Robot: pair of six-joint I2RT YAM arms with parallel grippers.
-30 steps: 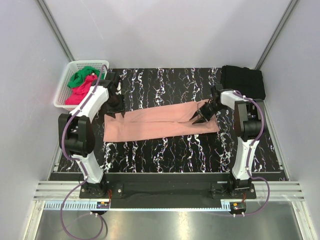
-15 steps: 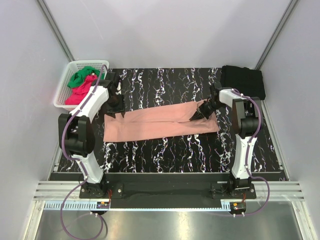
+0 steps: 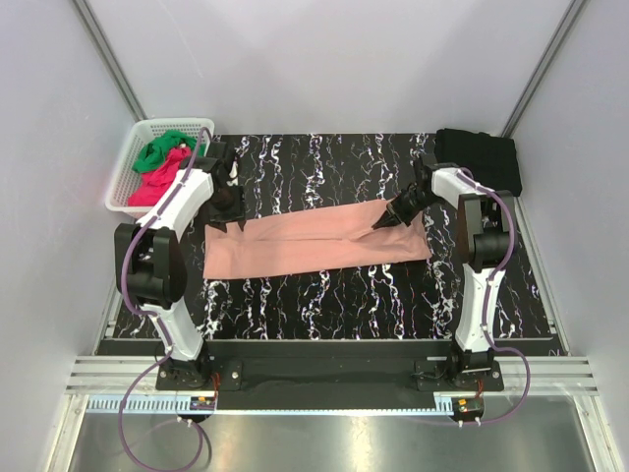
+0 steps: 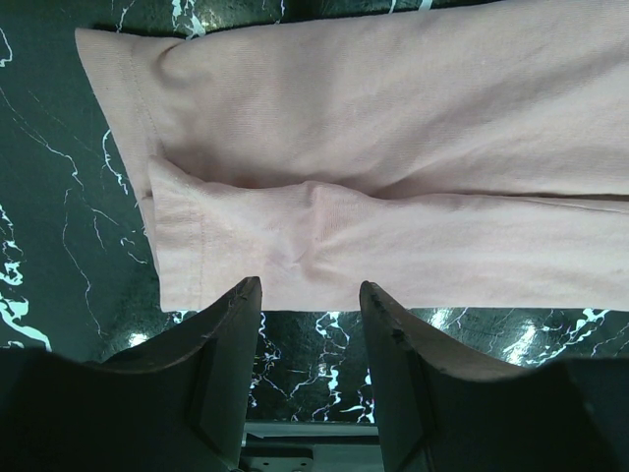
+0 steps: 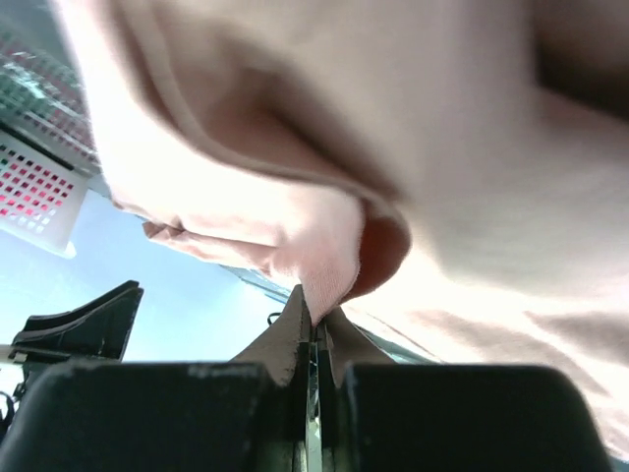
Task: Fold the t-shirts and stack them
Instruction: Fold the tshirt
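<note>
1. Spread-out salmon-pink tee [image 3: 314, 244] is showing one plain tone, and it is looking the same in both wrist views.
2. The table [image 3: 324, 295] is showing black marble with white veining.
3. The basket [image 3: 120, 187] is reading white, with a green tee [image 3: 157, 152] and a magenta-red tee [image 3: 159, 182] showing inside.
4. At far right a black tee [image 3: 479, 159] is reading solid, with no pattern.
5. The left arm [image 3: 185, 202] and right arm [image 3: 454, 182] are showing white shells and black joints, with purple cables [image 3: 123, 433] trailing.

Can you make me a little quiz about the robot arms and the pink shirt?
1. True or false: the right gripper is shut on the pink t-shirt.
2. What colours are the clothes in the white basket? A) green and red B) blue and yellow C) only black
3. Fill in: the left gripper is ____ and holds nothing.
Key: 1 true; 2 A; 3 open.
</note>
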